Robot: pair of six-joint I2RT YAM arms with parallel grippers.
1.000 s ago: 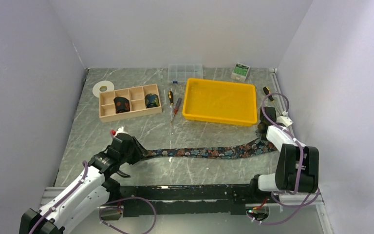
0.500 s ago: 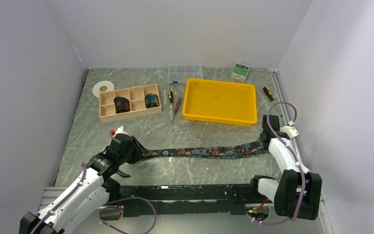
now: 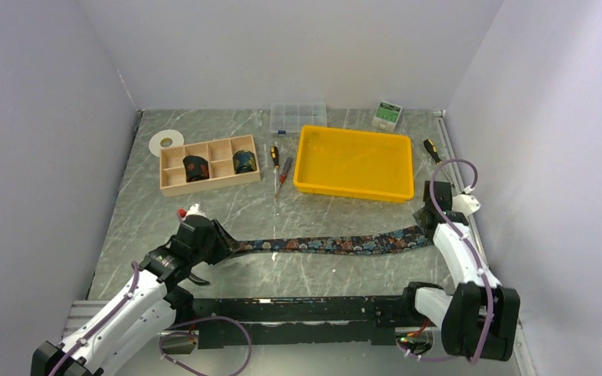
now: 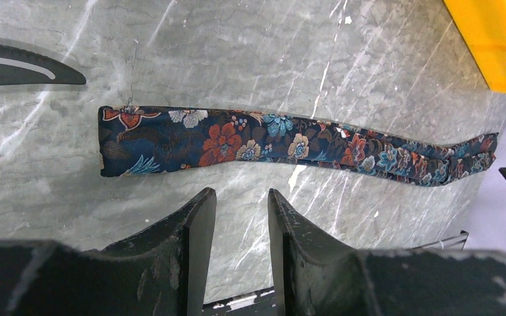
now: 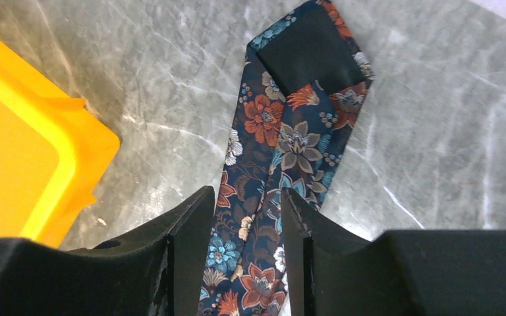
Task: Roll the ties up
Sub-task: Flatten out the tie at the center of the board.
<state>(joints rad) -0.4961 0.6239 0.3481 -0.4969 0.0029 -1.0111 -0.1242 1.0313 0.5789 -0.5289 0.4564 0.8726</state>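
tie [image 3: 337, 245]: laid out flat on the table [image 3: 204, 205], stretched between both grippers, near the yellow tray [image 3: 351, 190]
rolled ties [image 3: 196, 167]: two coils sitting in the wooden box [image 3: 174, 186], separate compartments
left gripper [image 4: 240, 194]: jaws apart, nothing in them, right beside the tie's left end
right gripper [image 5: 246, 194]: jaws apart too, not pinching anything, the tie's right end lies flat under them

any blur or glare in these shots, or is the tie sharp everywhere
Top external: even soft light, no glare, tie small but sharp. Left wrist: tie crisp, left claw dark, slightly soft. Right wrist: print crisp, right claw dark, yellow tray bright.
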